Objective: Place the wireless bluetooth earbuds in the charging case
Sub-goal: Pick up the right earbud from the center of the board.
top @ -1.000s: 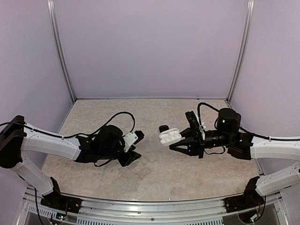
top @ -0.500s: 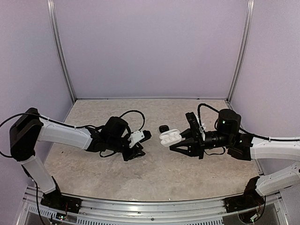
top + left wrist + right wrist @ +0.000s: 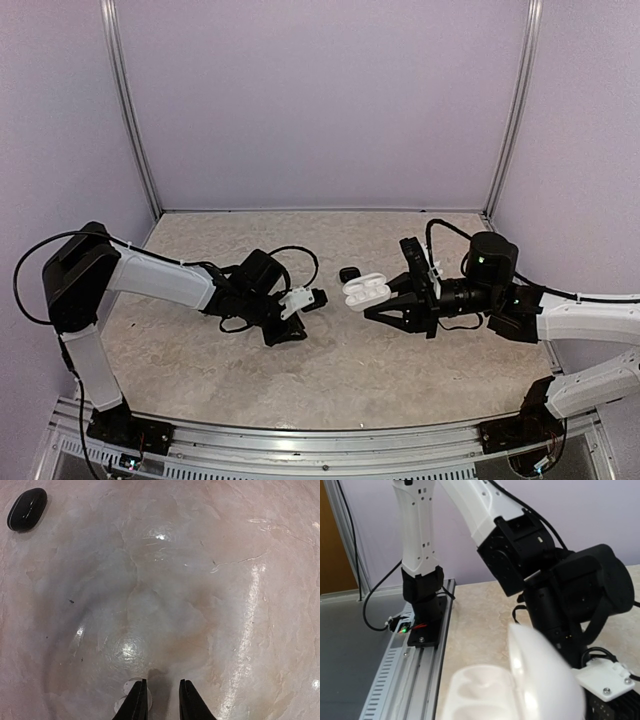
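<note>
My right gripper is shut on an open white charging case, held well above the table. In the right wrist view the case fills the bottom, lid up, its wells empty; my fingers are hidden. My left gripper hovers low over the table left of the case. In the left wrist view its jaws stand slightly apart with nothing between them. A white earbud lies against the outside of the left finger, partly hidden. A glossy black oval piece lies just behind the case and shows in the left wrist view.
The beige marbled tabletop has purple walls at the back and sides. A metal rail runs along the near edge. The left arm's wrist and base show in the right wrist view, beyond the case.
My left arm has come down and a little to the right, toward the case. The right gripper and the case have barely moved.
</note>
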Action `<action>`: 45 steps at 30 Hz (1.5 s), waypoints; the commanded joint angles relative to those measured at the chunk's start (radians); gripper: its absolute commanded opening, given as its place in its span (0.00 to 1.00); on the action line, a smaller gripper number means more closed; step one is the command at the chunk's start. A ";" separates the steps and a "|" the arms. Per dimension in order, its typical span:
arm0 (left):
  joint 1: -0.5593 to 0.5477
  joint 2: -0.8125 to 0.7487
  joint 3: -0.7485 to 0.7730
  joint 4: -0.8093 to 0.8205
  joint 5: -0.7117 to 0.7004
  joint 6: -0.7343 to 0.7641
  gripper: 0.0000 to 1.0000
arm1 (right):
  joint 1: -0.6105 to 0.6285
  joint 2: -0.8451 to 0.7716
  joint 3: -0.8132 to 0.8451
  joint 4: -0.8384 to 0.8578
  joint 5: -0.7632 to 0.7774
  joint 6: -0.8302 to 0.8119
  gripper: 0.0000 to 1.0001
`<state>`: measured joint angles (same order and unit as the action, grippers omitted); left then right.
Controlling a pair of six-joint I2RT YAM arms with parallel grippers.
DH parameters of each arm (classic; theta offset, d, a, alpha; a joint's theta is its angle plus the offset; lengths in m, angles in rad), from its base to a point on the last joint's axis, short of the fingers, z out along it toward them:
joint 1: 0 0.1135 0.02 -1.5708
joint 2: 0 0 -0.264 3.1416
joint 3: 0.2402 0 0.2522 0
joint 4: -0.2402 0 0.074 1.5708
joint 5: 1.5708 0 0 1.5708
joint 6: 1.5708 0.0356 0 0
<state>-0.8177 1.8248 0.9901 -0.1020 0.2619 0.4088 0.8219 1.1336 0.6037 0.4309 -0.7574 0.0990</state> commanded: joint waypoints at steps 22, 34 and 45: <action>0.022 0.054 0.053 -0.091 -0.093 0.033 0.25 | -0.021 -0.006 0.002 -0.008 -0.003 -0.010 0.03; 0.040 0.080 0.082 -0.101 -0.110 0.042 0.25 | -0.024 -0.001 0.008 -0.011 -0.010 -0.008 0.03; 0.049 0.046 0.079 -0.073 -0.097 0.042 0.09 | -0.027 -0.006 0.009 -0.015 -0.004 -0.007 0.02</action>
<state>-0.7734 1.8870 1.0657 -0.1741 0.1570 0.4503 0.8074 1.1336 0.6037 0.4152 -0.7589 0.0956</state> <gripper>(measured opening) 0.134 0.243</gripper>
